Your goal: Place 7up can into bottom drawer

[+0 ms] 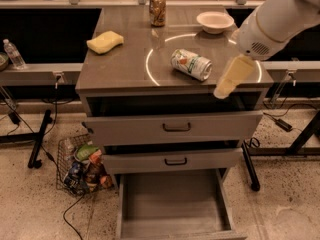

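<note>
The 7up can lies on its side on the cabinet top, inside a bright ring of light, right of centre. The bottom drawer is pulled fully out at floor level and its flat grey inside holds nothing. My gripper hangs from the white arm that comes in from the upper right. It is just right of the can, above the cabinet's front right edge, and not touching the can.
A brown-patterned can stands upright at the back of the top. A white bowl sits at the back right, a yellow sponge at the left. The two upper drawers are slightly out. A wire basket of packets stands on the floor to the left.
</note>
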You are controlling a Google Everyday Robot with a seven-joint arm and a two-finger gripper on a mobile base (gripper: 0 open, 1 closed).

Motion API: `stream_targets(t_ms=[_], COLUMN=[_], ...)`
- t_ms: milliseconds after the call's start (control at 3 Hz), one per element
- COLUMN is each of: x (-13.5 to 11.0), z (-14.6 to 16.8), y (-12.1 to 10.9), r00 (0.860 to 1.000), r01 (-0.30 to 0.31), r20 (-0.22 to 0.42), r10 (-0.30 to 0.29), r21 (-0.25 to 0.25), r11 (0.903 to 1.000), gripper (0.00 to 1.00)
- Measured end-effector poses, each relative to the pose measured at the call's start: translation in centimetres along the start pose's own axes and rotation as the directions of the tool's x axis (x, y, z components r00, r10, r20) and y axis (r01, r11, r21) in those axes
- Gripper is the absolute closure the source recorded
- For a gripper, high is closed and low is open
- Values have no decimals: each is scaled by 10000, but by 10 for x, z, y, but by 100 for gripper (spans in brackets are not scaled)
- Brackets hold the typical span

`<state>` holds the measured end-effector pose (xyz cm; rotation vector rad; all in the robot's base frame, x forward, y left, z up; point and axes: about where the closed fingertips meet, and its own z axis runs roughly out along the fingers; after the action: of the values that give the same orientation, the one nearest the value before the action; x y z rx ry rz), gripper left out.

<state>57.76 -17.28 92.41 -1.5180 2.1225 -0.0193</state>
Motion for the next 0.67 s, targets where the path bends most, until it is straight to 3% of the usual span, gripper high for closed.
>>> stream_targets(t_ms=[333,667], x=[-18,-34], z=[34,69], y=[-28,-48], r00=[9968,9879], r01=[-409,-969], r20=[689,1226], r10=[395,954], r21=[197,60], r11=[9990,9953], gripper=[0,0])
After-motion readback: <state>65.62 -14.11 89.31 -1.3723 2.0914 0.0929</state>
